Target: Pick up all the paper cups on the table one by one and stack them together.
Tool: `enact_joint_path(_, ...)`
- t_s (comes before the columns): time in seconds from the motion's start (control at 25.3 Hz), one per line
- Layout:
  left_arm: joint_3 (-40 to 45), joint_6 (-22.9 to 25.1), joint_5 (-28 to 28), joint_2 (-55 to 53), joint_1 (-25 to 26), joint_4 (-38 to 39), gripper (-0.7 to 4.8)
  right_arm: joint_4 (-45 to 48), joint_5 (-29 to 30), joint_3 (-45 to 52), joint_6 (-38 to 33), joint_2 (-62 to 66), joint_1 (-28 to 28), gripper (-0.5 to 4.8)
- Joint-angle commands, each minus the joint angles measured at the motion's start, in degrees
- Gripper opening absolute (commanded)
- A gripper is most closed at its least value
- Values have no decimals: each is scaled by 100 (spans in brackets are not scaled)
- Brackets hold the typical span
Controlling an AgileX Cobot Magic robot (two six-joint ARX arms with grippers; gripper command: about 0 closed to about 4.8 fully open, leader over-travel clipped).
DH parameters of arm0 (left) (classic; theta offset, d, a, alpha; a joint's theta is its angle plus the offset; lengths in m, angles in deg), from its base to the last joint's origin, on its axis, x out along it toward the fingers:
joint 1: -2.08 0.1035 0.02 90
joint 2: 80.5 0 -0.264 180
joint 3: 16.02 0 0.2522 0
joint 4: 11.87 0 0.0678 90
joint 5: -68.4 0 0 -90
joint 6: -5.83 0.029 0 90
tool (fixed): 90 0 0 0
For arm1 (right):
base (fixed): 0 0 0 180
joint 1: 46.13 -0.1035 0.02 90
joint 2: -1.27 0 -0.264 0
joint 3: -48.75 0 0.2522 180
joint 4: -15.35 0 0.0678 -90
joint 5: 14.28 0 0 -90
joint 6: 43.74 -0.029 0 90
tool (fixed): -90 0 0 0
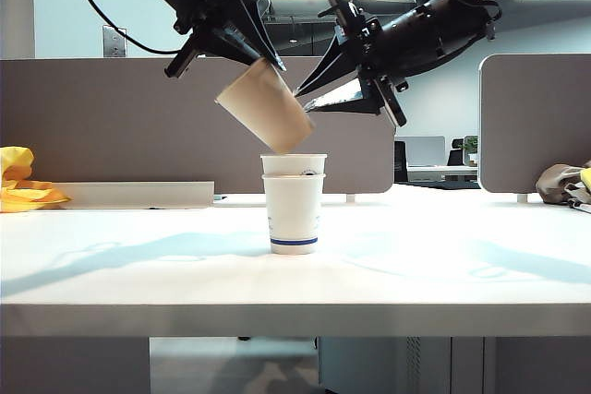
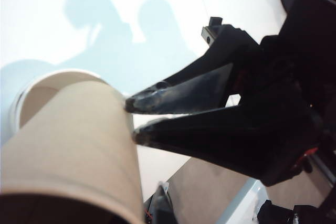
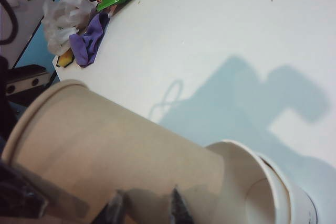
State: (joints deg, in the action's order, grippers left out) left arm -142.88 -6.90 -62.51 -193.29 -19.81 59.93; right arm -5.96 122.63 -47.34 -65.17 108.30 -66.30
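Left gripper: in the exterior view we see the left gripper (image 1: 263,60) above the white cup stack, at the upper rim end of the brown cup (image 1: 267,105); how far its jaws stand apart we cannot tell.
Brown cup: it hangs tilted over the stack, its narrow base just above the mouth of the top white cup (image 1: 294,165).
White cup stack: the top white cup sits nested in the lower white cup (image 1: 295,213), which stands upright on the table (image 1: 129,265) and carries a blue band near its base.
Right gripper: the right gripper (image 1: 309,99) comes in above and right of the stack, its black tips against the brown cup's side; its jaws look slightly parted, though we cannot tell whether they squeeze the cup.
Left wrist view only: we see the right gripper (image 2: 134,120) with two dark fingers (image 2: 178,94) nearly together, tips touching the brown cup (image 2: 73,145) wall.
Right wrist view only: the brown cup (image 3: 115,156) base is over the white stack's (image 3: 283,192) open mouth; crumpled bags (image 3: 79,30) lie far beyond the stack at the table (image 3: 220,30) edge.
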Motion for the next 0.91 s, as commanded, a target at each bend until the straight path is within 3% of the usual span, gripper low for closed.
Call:
enact_joint_path(0.04,-39,11,-184,42,-35,-203,31,9,63,-9,-4,-4,-37,117)
enact_joint_path(0.28,-39,11,-181,42,-35,-203,87,-2,70,-9,-2,-4,-35,117)
enact_joint_path(0.91,-39,4,-133,42,-35,-310,56,-31,125,-9,-50,-7,-28,117)
